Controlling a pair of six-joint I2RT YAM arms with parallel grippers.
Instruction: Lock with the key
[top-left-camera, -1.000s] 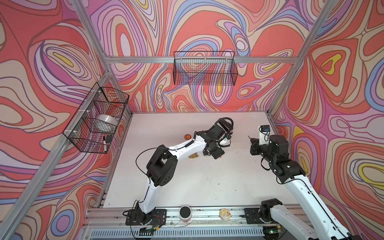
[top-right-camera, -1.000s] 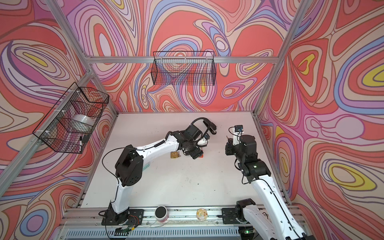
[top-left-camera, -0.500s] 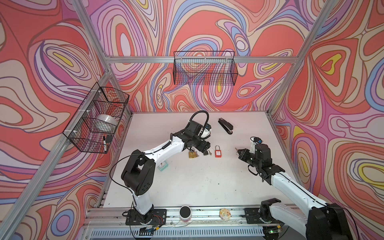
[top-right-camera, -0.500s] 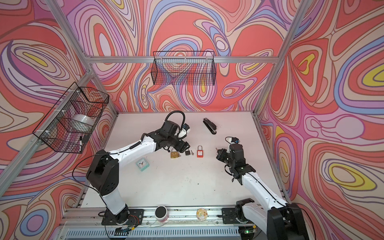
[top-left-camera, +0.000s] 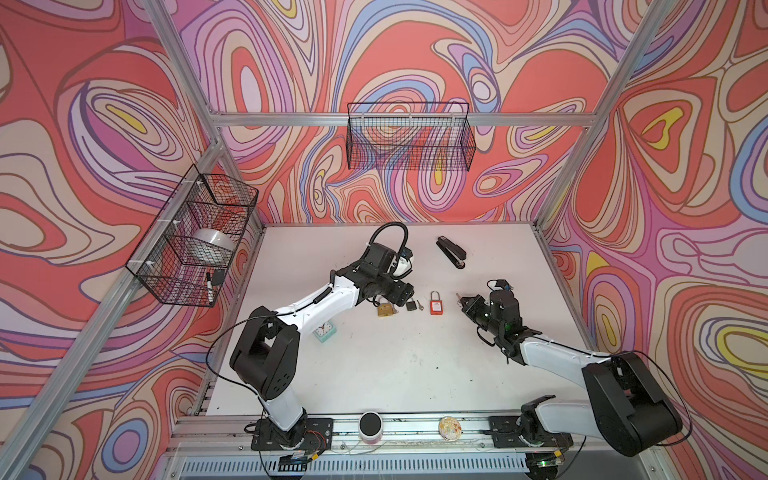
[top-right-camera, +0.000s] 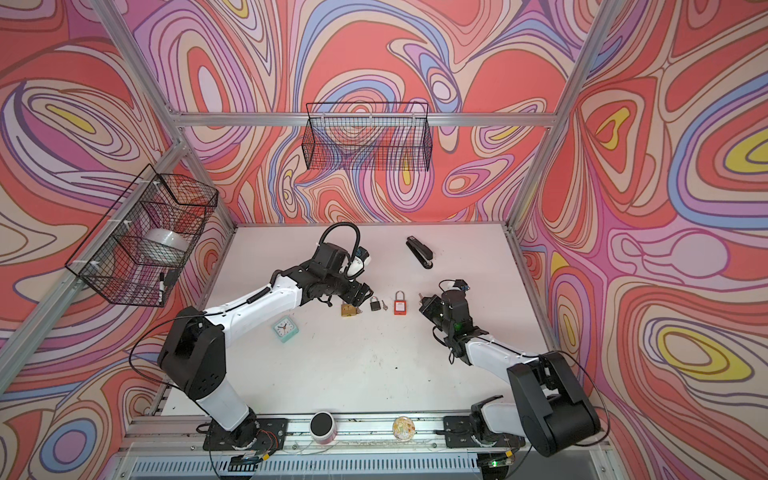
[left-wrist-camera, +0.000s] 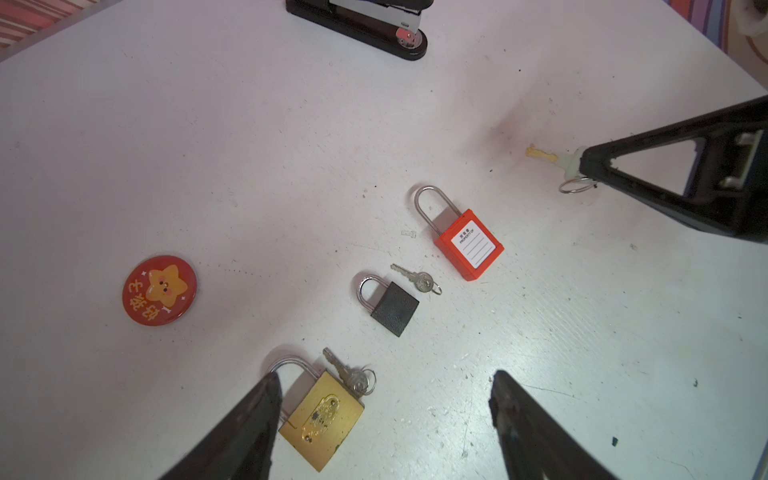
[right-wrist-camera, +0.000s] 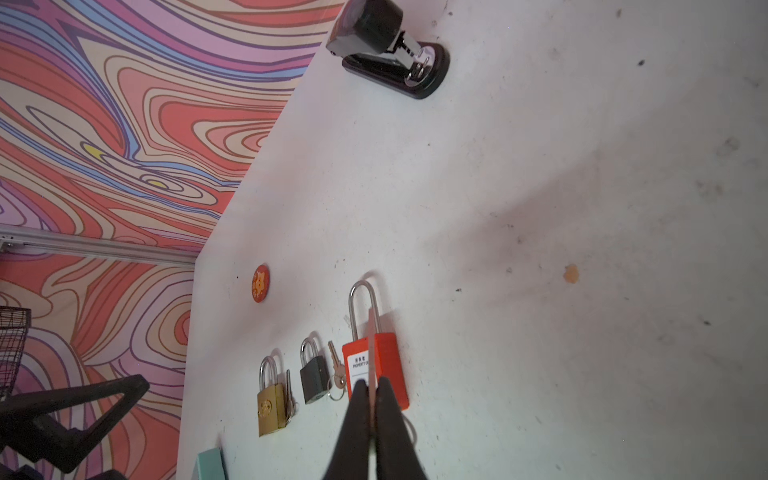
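Note:
Three padlocks lie in a row mid-table: a brass padlock (top-left-camera: 385, 309) (left-wrist-camera: 322, 419), a black padlock (top-left-camera: 411, 306) (left-wrist-camera: 392, 307) and a red padlock (top-left-camera: 435, 303) (left-wrist-camera: 469, 245) (right-wrist-camera: 388, 357). A small key (left-wrist-camera: 349, 372) lies against the brass one, and another key (left-wrist-camera: 415, 279) lies beside the black one. My left gripper (top-left-camera: 401, 293) (left-wrist-camera: 384, 384) hangs open above the brass padlock. My right gripper (top-left-camera: 463, 301) (right-wrist-camera: 371, 384) is shut on a third key (left-wrist-camera: 542, 154) with a ring, its blade pointing toward the red padlock from the right and apart from it.
A black stapler (top-left-camera: 451, 251) lies at the back. A red star badge (left-wrist-camera: 159, 290) sits left of the locks, and a teal clock (top-right-camera: 285, 328) lies beside the left arm. Wire baskets (top-left-camera: 409, 141) hang on the walls. A dark cup (top-left-camera: 370, 426) stands on the front rail.
The left arm has pulled back to the left, uncovering the locks and stapler. The right arm has come down from a raised pose and reached left toward the red padlock with the key.

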